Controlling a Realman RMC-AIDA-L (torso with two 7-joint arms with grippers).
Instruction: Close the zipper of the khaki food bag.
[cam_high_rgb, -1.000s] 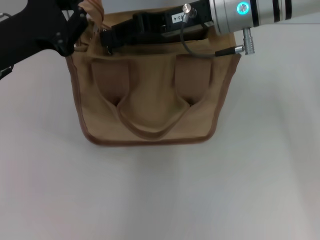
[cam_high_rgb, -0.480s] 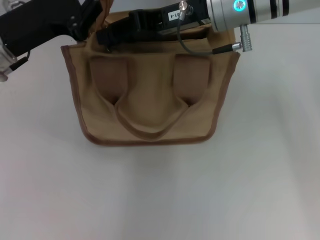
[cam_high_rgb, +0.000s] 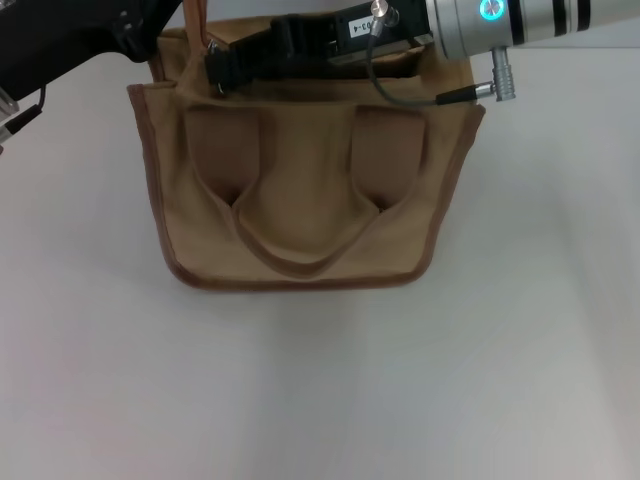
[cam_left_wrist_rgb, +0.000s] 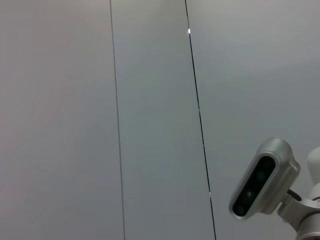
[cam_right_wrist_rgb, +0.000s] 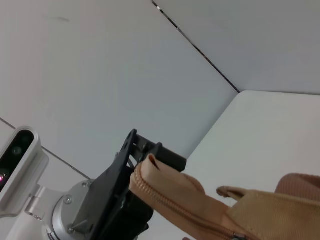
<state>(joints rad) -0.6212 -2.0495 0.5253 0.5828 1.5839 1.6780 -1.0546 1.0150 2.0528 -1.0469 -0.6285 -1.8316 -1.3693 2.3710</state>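
Khaki food bag (cam_high_rgb: 305, 190) standing on white table (cam_high_rgb: 320, 390), centre-far, handles draped over near face. Left gripper (cam_right_wrist_rgb: 131, 187) pinching far-left end of zipper (cam_right_wrist_rgb: 175, 207), lifting fabric strip clamped between fingers. Right gripper (cam_high_rgb: 222, 72) reaching leftward across bag top along zipper line; finger state cannot tell.

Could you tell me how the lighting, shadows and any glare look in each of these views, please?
Head view: soft, even light; the khaki food bag casts a faint shadow on the table, the right gripper shades the bag's top. Left wrist view: one glint on a wall seam. Right wrist view: the left gripper, clamping the bag's end, is dark against the pale wall.
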